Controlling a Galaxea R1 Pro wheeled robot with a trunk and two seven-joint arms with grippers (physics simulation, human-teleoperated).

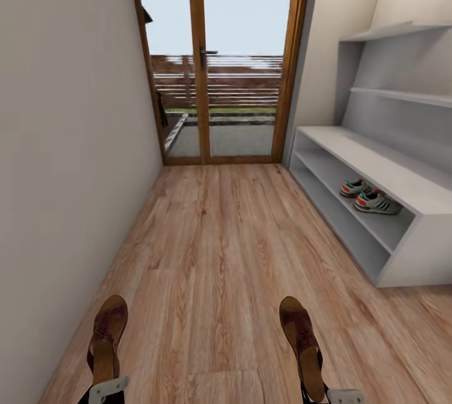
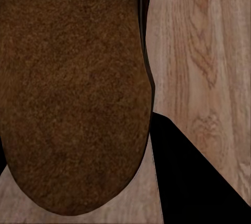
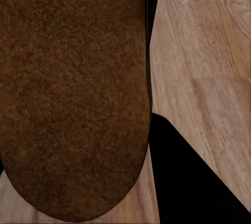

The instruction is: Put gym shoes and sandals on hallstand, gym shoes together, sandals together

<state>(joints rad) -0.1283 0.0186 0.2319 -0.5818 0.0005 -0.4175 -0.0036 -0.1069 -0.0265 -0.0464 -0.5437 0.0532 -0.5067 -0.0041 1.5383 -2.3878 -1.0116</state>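
Although both arms reach into the head view from its lower edge, only a small grey part of the left gripper (image 1: 108, 389) and of the right gripper (image 1: 342, 396) can be seen there, so the fingers are cut off and their exact spread cannot be read; each one carries a flat brown leather sandal by the heel end. The left sandal (image 1: 107, 336) and the right sandal (image 1: 302, 340) are both held above the light brown wood-plank corridor floor (image 1: 220, 253), well apart from each other, with their long axes running away from the robot and their toes pointing toward the wood-framed glass door (image 1: 220, 58). In each wrist view a dark brown sole (image 2: 73, 93) (image 3: 73, 93) covers most of the picture, with floor planks beside it. At the right stands the light-grey hallstand with open shelves (image 1: 402, 184). On its low open shelf, under the wide bench top, the two white gym shoes with green stripes (image 1: 370, 196) lie next to each other, partly hidden by the bench top.
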